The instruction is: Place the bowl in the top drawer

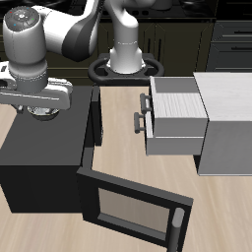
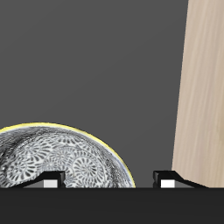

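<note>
Gripper (image 1: 41, 116) is spread at the bowl (image 2: 61, 157) on the microwave (image 1: 39, 148); next, pinch its rim; drawer (image 1: 177, 110) already open

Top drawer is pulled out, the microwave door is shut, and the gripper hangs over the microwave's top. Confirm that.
One detail is wrong: the microwave door is not shut but swung open, as the exterior view shows. The rest holds: the top drawer is pulled out and the gripper hangs over the microwave top.
</note>
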Robot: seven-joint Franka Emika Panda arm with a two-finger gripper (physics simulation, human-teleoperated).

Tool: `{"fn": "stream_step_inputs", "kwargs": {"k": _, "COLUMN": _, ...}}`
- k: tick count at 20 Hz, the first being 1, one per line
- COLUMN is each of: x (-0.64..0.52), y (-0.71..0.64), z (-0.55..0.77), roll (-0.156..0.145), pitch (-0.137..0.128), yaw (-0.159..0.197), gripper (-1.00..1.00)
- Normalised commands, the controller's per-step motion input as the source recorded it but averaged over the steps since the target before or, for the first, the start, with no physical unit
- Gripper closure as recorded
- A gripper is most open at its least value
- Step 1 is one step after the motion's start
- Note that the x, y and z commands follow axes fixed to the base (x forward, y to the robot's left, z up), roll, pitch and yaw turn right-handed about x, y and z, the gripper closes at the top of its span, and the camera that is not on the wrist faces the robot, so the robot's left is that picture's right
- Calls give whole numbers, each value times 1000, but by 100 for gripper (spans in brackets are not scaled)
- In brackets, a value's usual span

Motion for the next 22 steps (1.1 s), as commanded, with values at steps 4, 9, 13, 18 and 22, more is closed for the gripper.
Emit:
{"fn": "stream_step_inputs", "kwargs": {"k": 4, "x": -36, "y": 65, "z": -12, "roll": 11, "pitch": 9, "yaw": -2, "gripper": 100}}
{"fn": "stream_step_inputs", "kwargs": {"k": 9, "x": -98, "y": 60, "z": 165, "roll": 18, "pitch": -23, "yaw": 3, "gripper": 100}}
{"fn": "stream_step_inputs", "kwargs": {"k": 13, "x": -183, "y": 77, "z": 280, "roll": -5, "pitch": -36, "yaw": -10, "gripper": 100}}
{"fn": "stream_step_inputs", "kwargs": {"k": 18, "x": -229, "y": 155, "z": 361, "roll": 3, "pitch": -58, "yaw": -1, "gripper": 100}}
{"fn": "stream_step_inputs", "kwargs": {"k": 22, "x": -451, "y": 314, "z": 539, "roll": 30, "pitch": -89, "yaw": -21, "gripper": 100}}
